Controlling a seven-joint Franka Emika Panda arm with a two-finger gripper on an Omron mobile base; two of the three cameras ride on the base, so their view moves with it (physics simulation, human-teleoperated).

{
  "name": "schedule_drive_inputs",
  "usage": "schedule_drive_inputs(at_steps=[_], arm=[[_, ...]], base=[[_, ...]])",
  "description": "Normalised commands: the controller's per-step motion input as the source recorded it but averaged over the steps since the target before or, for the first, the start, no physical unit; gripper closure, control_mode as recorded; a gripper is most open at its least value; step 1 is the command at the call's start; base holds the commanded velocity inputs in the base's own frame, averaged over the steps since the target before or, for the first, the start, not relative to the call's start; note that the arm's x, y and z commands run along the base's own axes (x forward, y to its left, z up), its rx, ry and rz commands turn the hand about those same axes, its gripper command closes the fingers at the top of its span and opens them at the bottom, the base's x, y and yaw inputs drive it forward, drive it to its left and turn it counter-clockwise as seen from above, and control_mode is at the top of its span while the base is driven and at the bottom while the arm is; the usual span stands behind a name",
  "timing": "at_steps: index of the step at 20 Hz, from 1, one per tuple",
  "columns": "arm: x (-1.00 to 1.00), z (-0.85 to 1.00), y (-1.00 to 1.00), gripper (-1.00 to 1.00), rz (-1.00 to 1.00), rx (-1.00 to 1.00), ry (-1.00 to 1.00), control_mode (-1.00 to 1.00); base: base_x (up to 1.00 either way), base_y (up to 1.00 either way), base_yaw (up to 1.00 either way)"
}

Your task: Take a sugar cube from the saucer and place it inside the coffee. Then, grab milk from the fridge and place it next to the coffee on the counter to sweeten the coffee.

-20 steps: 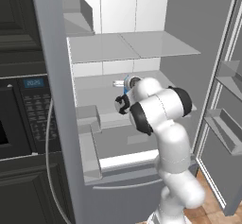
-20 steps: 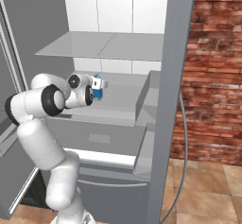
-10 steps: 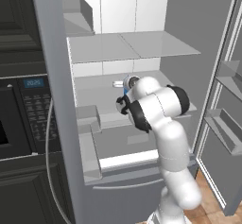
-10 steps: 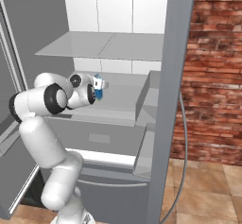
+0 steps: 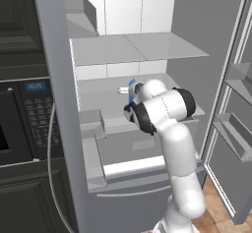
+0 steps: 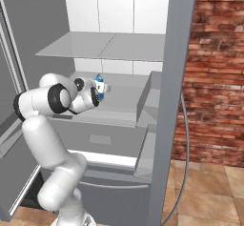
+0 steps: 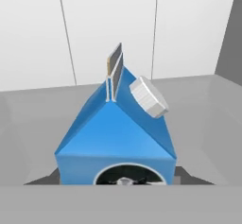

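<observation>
Hand view looks down the end effector straight onto the milk [image 7: 116, 135], a blue gable-top carton with a white screw cap on one slope and a round white-ringed mark on its near face; the mark is cut off by the bottom of the picture and no word or brand can be read on it. The carton sits just ahead of the end effector, centred between the fingers, upright on a pale grey shelf with the white back wall of the fridge [image 5: 123, 20] beyond it. The fingers show only as dark grey shapes on both sides of the carton's lower part, so whether they are spread wide of the carton or already pressing its sides cannot be told.

From the left base view the end effector [image 5: 132, 90] reaches deep into the open fridge, on the shelf above the pale drawers, with the blue of the milk [image 5: 131, 86] showing just past the wrist. The right base view gives the same from the other side: the milk [image 6: 99, 83] sits right at the end effector [image 6: 101, 87].

Judging progress: the sugar-cube half cannot be checked from here, since neither cup nor saucer is before the cameras. The fetch is at the grasp itself; the carton stands on its shelf, not yet lifted. Left to do, by my reckoning, are securing the grip, drawing the carton out and setting it on the bench beside the coffee. The microwave [image 5: 29, 119] to the left has a small lit display.
</observation>
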Motion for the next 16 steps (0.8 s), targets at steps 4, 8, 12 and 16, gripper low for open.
schedule_drive_inputs(at_steps=[4, 8, 12, 16], arm=[[0.0, 0.0, 0.0, 1.0, 0.0, 0.0, 0.0, -1.0], [0.0, 0.0, 0.0, 1.0, 0.0, 0.0, 0.0, -1.0], [0.0, 0.0, 0.0, 1.0, 0.0, 0.0, 0.01, -1.0], [0.0, 0.0, 0.0, 1.0, 0.0, 0.0, 0.0, -1.0]], base=[[0.0, 0.0, 0.0], [0.0, 0.0, 0.0], [0.0, 0.0, 0.0], [0.0, 0.0, 0.0]])
